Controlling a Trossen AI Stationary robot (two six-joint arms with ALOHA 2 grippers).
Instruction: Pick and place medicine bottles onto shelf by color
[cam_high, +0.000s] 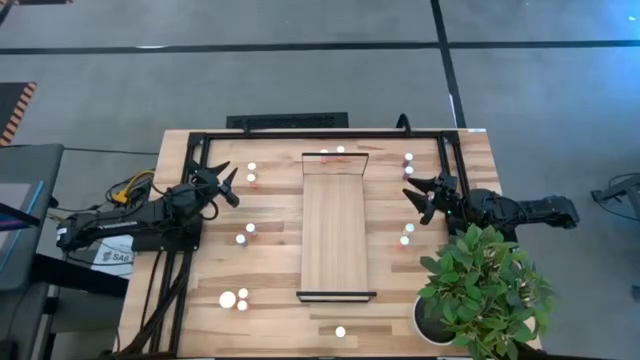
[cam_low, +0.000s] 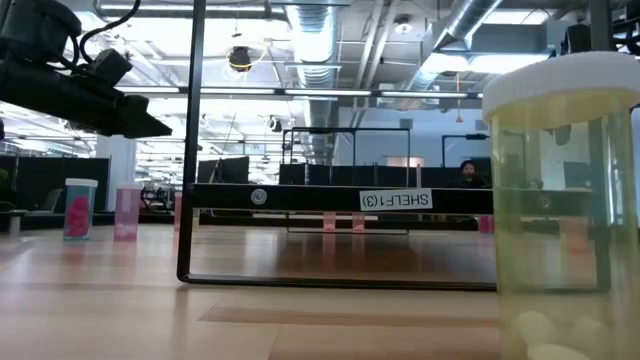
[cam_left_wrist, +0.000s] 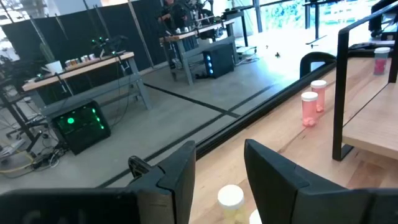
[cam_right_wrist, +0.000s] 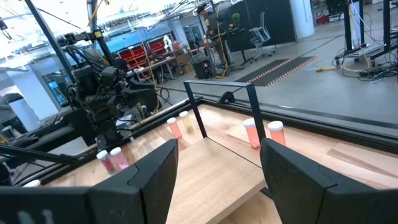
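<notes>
Lying lengthwise mid-worktop, the pale smooth shelf (cam_high: 335, 225) has dark end rails and two bottles (cam_high: 340, 151) at its far end. White-capped medicine bottles (cam_high: 247, 233) stand scattered either side. Left hand (cam_high: 228, 187) empty, fingers apart; right hand (cam_high: 415, 197) wide, empty.

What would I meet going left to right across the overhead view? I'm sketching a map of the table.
Left hand → two bottles near it → the shelf → two bottles by the far right rail → right hand → potted plant.
</notes>
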